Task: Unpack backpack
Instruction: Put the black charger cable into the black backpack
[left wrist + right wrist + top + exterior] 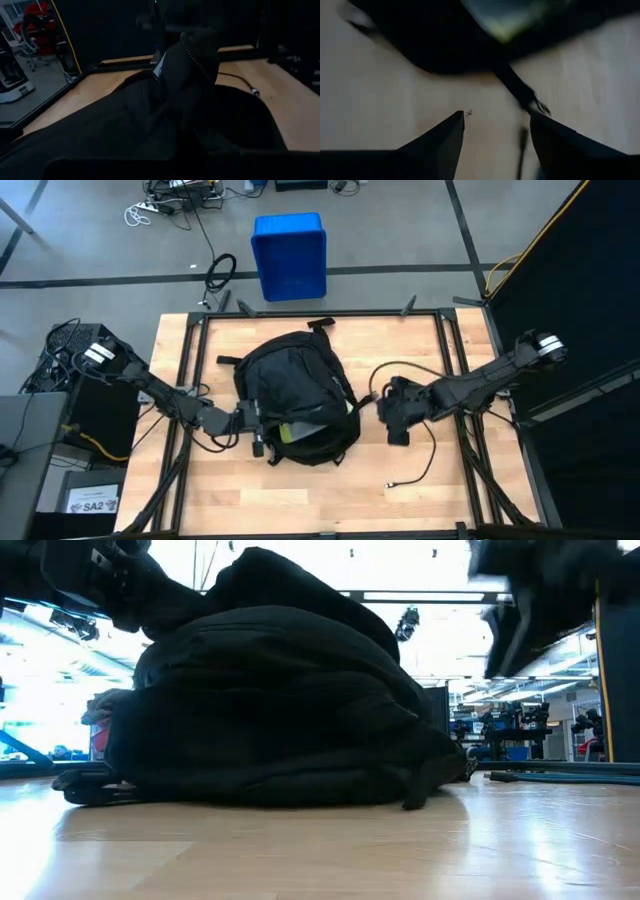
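Observation:
The black backpack (295, 390) lies flat on the wooden table (200, 490), its mouth toward the near edge, where a grey and yellow-green item (292, 430) shows. My left gripper (257, 430) is shut at the backpack's near left corner, pointing level into it. In the left wrist view, a raised fold with a zipper edge (196, 55) stands in front of it. My right gripper (496, 125) hangs open above bare table to the right of the backpack, with nothing between its fingers. It also shows in the high view as my right gripper (397, 418). My left gripper is shut on the backpack's black fabric at the near left side of its mouth (266, 428), coming in level from the table's left. The dark fabric hides the place of contact, so the layers cannot be told. The backpack's body stays on the table.
A thin black cable (425, 455) lies on the table near my right gripper, its plug (391, 485) toward the near edge. A loose black strap end (530, 100) trails from the backpack. A blue bin (290, 255) stands on the floor beyond the far edge.

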